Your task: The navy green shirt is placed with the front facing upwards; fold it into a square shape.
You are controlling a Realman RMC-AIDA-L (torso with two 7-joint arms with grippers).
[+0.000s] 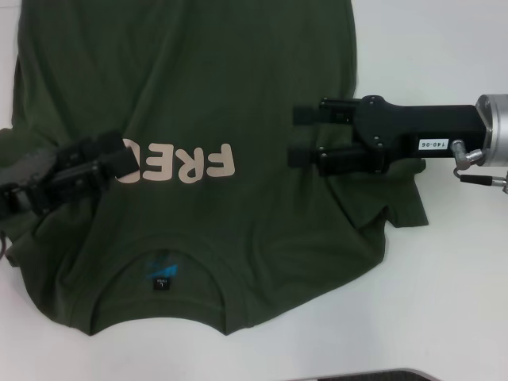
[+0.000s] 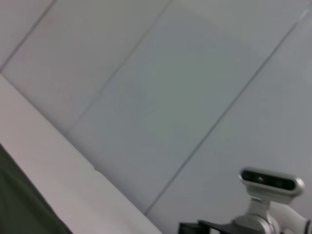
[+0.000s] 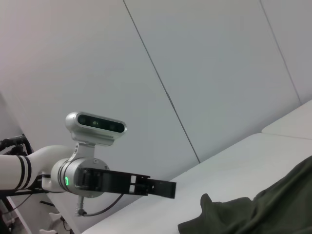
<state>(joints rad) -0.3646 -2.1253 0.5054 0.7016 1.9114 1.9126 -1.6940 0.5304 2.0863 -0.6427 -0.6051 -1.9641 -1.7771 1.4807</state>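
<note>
The navy green shirt point(image 1: 214, 87) lies spread front up on the white table point(image 1: 444, 278), its collar at the near edge with a small black and blue label point(image 1: 161, 274) inside. Pale letters point(image 1: 198, 163) cross the chest. My left gripper point(image 1: 119, 163) hovers low over the shirt's left side and hides the end of the lettering. My right gripper point(image 1: 305, 135) is open over the shirt's right side, just above the sleeve, its fingers pointing toward the letters. A fold of the shirt point(image 3: 263, 209) shows in the right wrist view, a corner of the shirt point(image 2: 19, 204) in the left wrist view.
White table surface point(image 1: 444, 48) lies bare to the right of the shirt and along the near edge. The right wrist view shows the left arm's gripper point(image 3: 146, 185) and camera point(image 3: 95, 124). A pale panelled wall point(image 2: 170, 87) stands behind.
</note>
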